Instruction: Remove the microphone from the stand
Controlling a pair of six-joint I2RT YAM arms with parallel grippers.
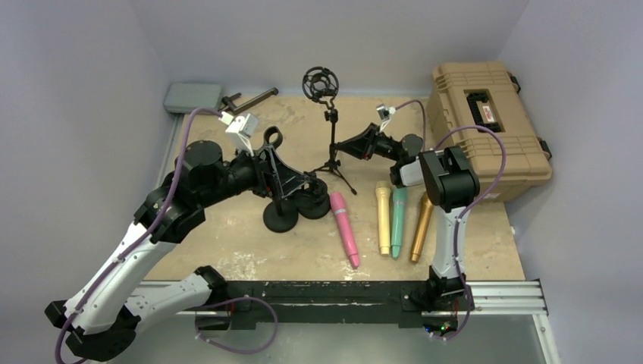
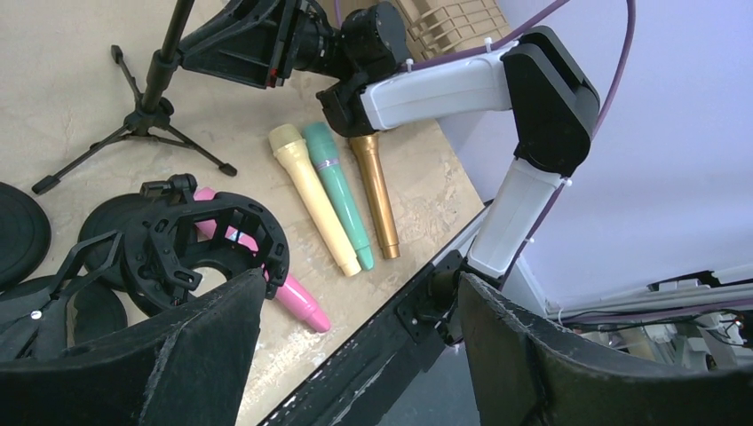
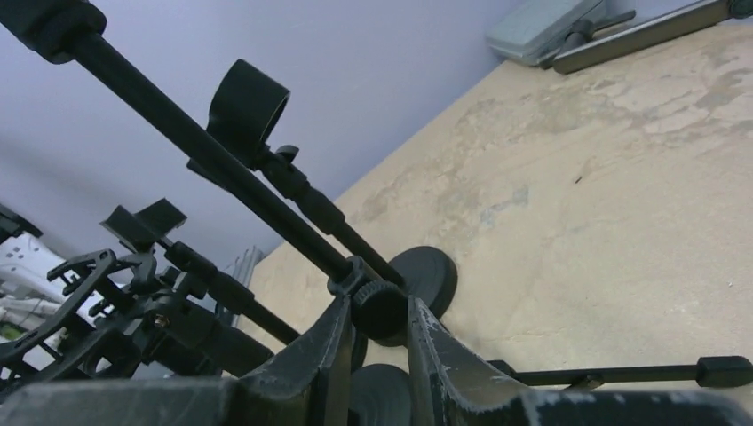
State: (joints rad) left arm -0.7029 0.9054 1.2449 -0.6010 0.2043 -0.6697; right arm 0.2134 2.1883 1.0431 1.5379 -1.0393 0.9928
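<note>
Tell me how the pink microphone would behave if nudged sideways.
The pink microphone is round and tapered, so it would probably roll in a curve. It looks rigid, so likely lifts without bending. Its smooth shell may slip.

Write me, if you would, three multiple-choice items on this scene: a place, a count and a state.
1. Where on the table does the tan case sit? A far right; B near left; C centre.
2. How many microphones lie flat? A two; B four; C six.
3. The right pincer is: A wide open; B closed on the tripod stand; C holding a cable.
Answers: 1 A, it fills the far right corner; 2 B, pink, cream, teal and gold lie side by side; 3 B, it pinches the stand's knob.
</note>
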